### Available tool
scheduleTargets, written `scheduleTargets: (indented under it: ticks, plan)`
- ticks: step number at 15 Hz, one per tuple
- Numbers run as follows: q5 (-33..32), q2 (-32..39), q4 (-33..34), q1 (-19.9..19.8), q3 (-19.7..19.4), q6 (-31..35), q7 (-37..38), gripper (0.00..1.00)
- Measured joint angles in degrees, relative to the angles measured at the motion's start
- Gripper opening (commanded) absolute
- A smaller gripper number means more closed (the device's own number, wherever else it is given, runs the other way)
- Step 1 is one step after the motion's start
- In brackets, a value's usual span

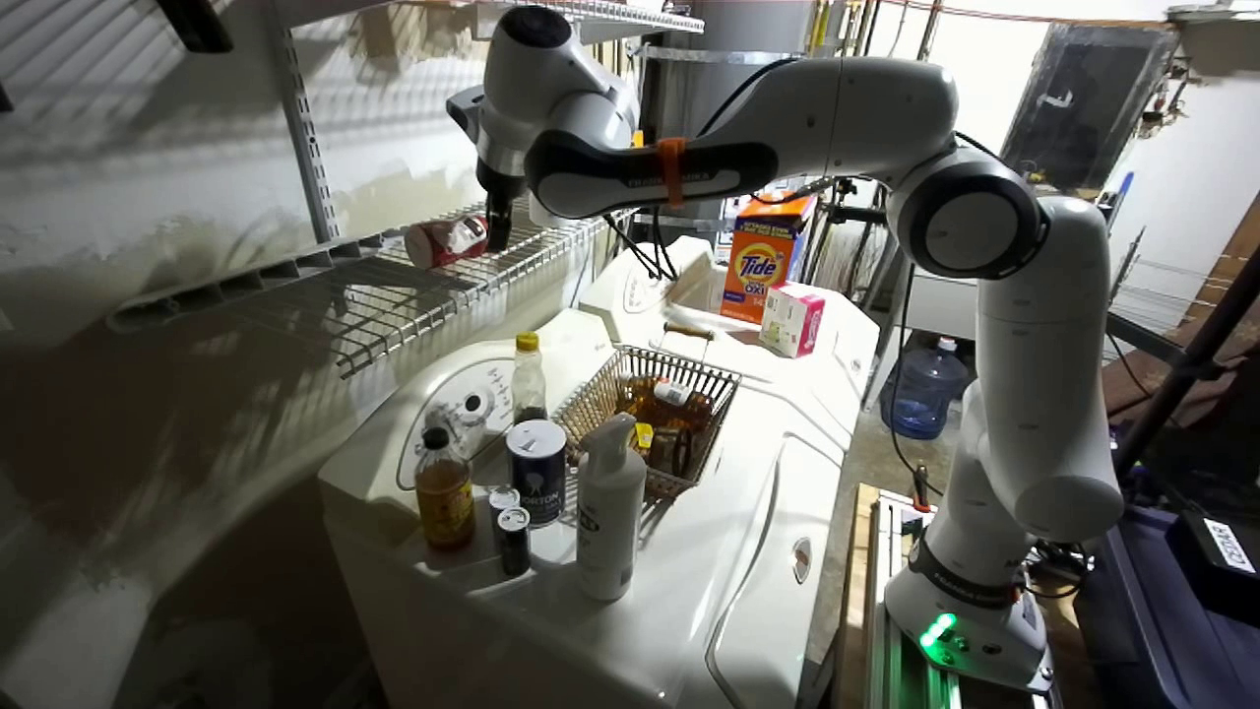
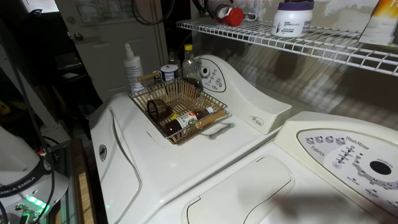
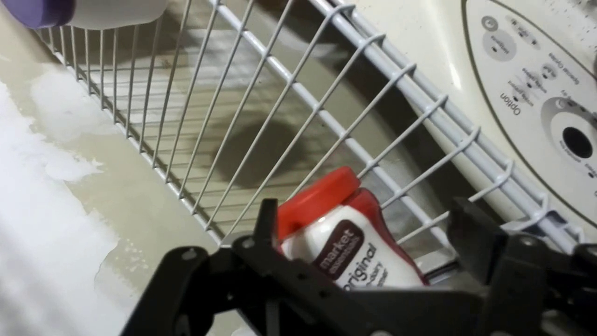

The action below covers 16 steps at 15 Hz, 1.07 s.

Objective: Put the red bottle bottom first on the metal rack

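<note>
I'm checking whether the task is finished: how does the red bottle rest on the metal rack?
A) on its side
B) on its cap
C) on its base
A: in an exterior view the red bottle lies on the metal rack, its red cap facing sideways.

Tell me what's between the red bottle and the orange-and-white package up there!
Between the red bottle and the package, a white, purple-lidded jar stands on the metal rack; an exterior view shows it.
</note>
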Motion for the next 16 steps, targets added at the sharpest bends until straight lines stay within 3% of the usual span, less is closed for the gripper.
scheduleTargets:
  ticks: [8,16]
  plan:
    - [1.18,0.92,1.69,-0.02,1.3,-4.11,0.01,1.0]
    - [8.73,0.25,8.14,-1.21,0.41,-9.32,14.21,1.0]
